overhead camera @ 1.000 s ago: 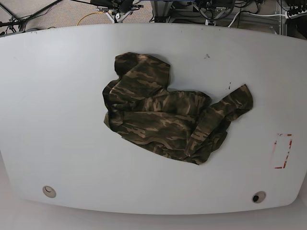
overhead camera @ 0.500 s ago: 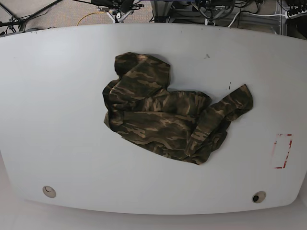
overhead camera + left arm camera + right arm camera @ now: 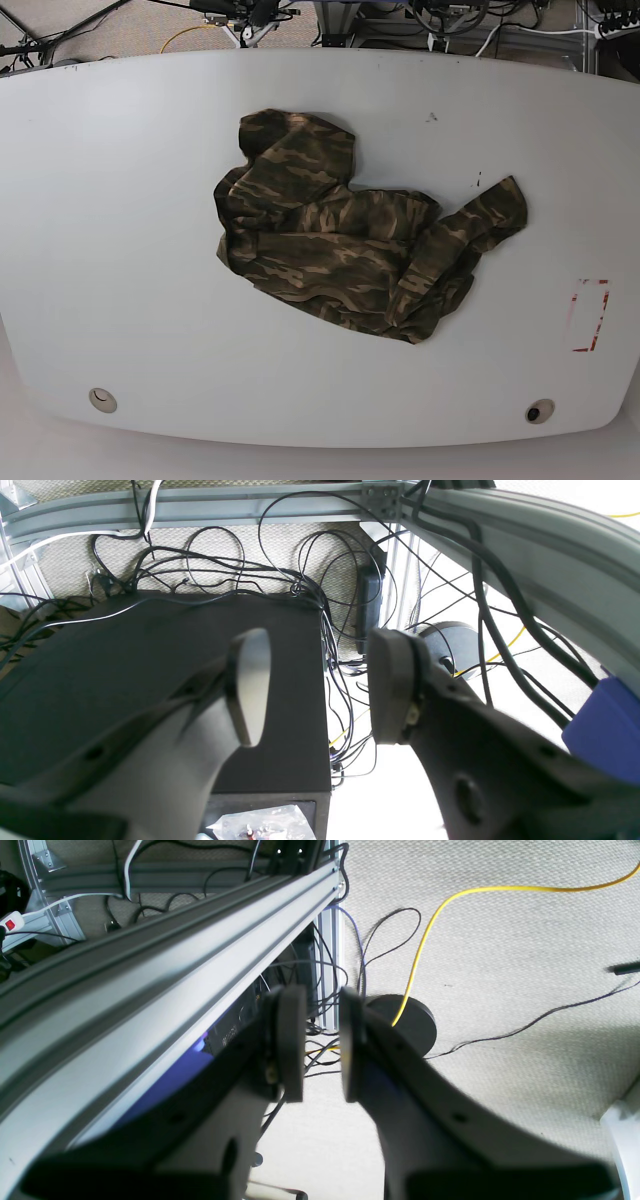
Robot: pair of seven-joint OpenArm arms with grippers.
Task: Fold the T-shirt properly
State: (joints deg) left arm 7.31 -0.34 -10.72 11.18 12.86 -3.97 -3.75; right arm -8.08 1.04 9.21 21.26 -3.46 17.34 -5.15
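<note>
The T-shirt (image 3: 340, 245), in camouflage print, lies crumpled in a heap on the white table (image 3: 120, 200), with one sleeve sticking out to the right (image 3: 495, 210). Both grippers show at the top of the base view. In the left wrist view my left gripper (image 3: 320, 685) is open, nothing between its fingers, and it faces cables and a black box under the table frame. In the right wrist view my right gripper (image 3: 322, 1040) has its jaws a narrow gap apart and empty, beside an aluminium rail above the carpet. The T-shirt is out of both wrist views.
A red rectangle outline (image 3: 589, 315) marks the table's right side. Two round holes (image 3: 101, 400) (image 3: 540, 411) sit near the front edge. Below are a black box (image 3: 150, 680), tangled cables (image 3: 310, 587), a frame rail (image 3: 150, 965) and a yellow cable (image 3: 415, 955).
</note>
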